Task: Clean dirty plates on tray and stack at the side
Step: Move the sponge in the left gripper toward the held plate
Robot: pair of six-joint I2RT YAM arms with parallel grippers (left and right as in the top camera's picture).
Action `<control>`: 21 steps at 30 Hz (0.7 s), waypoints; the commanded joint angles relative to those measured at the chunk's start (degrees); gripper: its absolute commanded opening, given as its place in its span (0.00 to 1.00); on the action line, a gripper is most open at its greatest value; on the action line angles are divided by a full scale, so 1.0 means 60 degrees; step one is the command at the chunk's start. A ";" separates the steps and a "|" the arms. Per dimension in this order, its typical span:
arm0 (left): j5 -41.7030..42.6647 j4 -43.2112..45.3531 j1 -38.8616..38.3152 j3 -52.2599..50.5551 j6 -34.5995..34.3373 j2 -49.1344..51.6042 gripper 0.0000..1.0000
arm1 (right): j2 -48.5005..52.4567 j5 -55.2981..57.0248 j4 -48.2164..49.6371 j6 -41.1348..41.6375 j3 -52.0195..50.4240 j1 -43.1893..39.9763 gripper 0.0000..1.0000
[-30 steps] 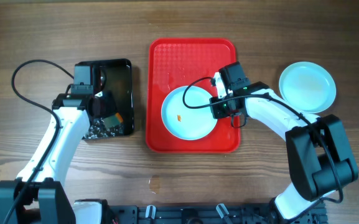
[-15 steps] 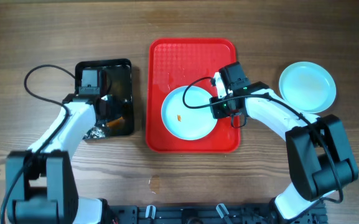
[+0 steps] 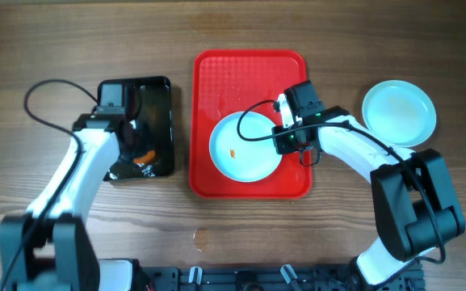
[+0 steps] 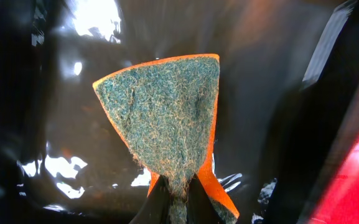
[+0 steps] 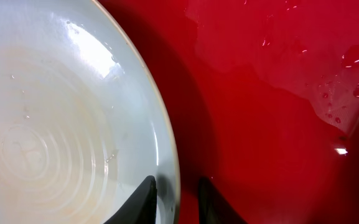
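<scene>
The right gripper [image 5: 178, 198] has its two fingers close on either side of the rim of the round pale light-blue plate [image 3: 245, 145], one over the inside and one outside, so I judge that it is about to pinch the rim to steady the plate for wiping. This plate lies on the near half of the large red rectangular plastic tray [image 3: 249, 73], and a small orange speck [image 3: 233, 152] shows left of its centre, so it is not yet clean.

The left gripper [image 4: 178, 196] is pressed together on the middle of the green and orange scouring sponge [image 4: 163, 112], which hangs over the small black rectangular tray [image 3: 157, 93] at the left. The black tray looks wet and shiny.

Between the sponge and the plate come the rims of both trays and a strip of wooden table [image 3: 55, 40]. Water drops [image 5: 353, 56] lie on the red tray. On the table at the right, well apart, rests a second pale round plate [image 3: 399, 111]; whether more lie under it, I cannot tell.
</scene>
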 commanded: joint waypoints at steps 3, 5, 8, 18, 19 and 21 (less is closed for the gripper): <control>0.0954 -0.0066 -0.0226 0.0466 0.0018 -0.1078 0.04 | 0.0076 -0.0004 -0.0066 0.0080 -0.0087 -0.0040 0.24; 0.1541 -0.0080 -0.0499 0.0466 -0.0029 -0.1082 0.04 | 0.0076 -0.0004 -0.0091 0.0084 -0.0087 -0.0040 0.24; 0.2361 0.0109 -0.1184 0.0466 -0.0233 -0.1071 0.04 | 0.0076 0.0004 -0.0171 0.0095 -0.0087 -0.0040 0.24; 0.2331 0.1989 -0.4197 0.0452 -0.1574 -0.0361 0.04 | 0.0084 0.0503 0.0004 0.0922 -0.0091 -0.0040 0.15; 0.2331 0.2193 -0.4397 0.0452 -0.1778 -0.0164 0.04 | 0.0084 0.0503 -0.0033 0.1035 -0.0091 -0.0040 0.15; 0.2331 0.2619 -0.4765 0.0452 -0.2127 0.0277 0.04 | 0.0084 0.0404 -0.0066 0.1126 -0.0091 -0.0040 0.15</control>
